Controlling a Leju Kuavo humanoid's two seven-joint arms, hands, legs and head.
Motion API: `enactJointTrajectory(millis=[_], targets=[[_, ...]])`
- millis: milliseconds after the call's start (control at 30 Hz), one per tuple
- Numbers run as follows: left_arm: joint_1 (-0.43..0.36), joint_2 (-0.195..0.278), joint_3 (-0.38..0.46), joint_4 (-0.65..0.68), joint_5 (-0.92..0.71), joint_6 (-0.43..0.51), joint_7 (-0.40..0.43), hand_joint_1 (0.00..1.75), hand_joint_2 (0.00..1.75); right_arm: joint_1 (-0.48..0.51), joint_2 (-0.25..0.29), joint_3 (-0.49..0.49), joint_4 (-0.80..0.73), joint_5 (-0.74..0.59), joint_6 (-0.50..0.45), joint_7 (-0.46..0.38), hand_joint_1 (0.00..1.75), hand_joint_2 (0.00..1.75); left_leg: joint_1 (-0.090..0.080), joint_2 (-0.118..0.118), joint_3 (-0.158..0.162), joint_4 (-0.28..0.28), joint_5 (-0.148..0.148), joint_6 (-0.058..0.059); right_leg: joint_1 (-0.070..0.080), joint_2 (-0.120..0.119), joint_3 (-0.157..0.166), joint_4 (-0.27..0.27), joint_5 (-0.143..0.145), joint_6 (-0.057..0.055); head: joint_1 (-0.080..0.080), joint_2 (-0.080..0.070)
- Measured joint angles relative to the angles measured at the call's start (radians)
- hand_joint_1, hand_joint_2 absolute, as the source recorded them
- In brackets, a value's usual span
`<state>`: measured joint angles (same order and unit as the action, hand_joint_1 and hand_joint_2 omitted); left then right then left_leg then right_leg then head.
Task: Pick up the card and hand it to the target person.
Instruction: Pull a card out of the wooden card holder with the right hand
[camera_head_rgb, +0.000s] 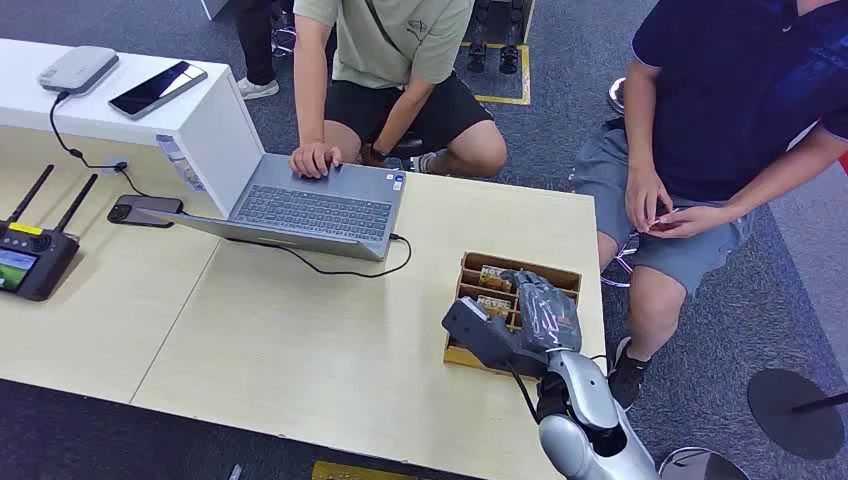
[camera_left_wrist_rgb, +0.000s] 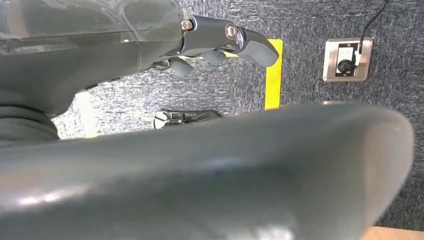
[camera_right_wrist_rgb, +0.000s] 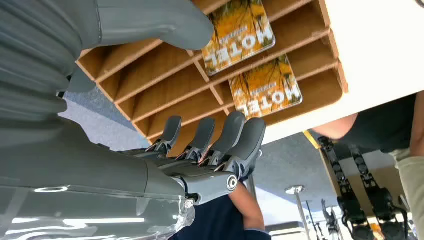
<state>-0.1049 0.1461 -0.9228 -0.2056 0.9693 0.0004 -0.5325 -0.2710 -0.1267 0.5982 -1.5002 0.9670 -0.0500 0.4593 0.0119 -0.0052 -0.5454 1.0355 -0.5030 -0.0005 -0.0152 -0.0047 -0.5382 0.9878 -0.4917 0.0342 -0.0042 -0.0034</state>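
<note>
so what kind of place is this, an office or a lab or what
Probably a robotics lab or test room in an office: a pale table holds a laptop and an antenna remote controller, grey carpet carries yellow floor tape, and two people sit alongside watching.

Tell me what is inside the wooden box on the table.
The wooden box has slotted compartments; two orange hotel cards lie in neighbouring slots. The right robot hand hides the rest.

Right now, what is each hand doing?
Left hand: holds nothing, fingers extended, hanging over the floor.
Right hand: open, empty, over the wooden card tray.
</note>
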Motion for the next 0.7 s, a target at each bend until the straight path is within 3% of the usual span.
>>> enactJointTrajectory(millis=[700], targets=[[0.0,0.0,0.0,0.0,0.0,0.0,0.002,0.0,0.0,0.0,0.0,0.0,0.017,-0.003,-0.001,-0.003,0.72,1.75,0.0,0.0,0.0,0.0,0.0,0.0,0.0,0.0,0.0,0.0,0.0,0.0,0.0,0.0]])
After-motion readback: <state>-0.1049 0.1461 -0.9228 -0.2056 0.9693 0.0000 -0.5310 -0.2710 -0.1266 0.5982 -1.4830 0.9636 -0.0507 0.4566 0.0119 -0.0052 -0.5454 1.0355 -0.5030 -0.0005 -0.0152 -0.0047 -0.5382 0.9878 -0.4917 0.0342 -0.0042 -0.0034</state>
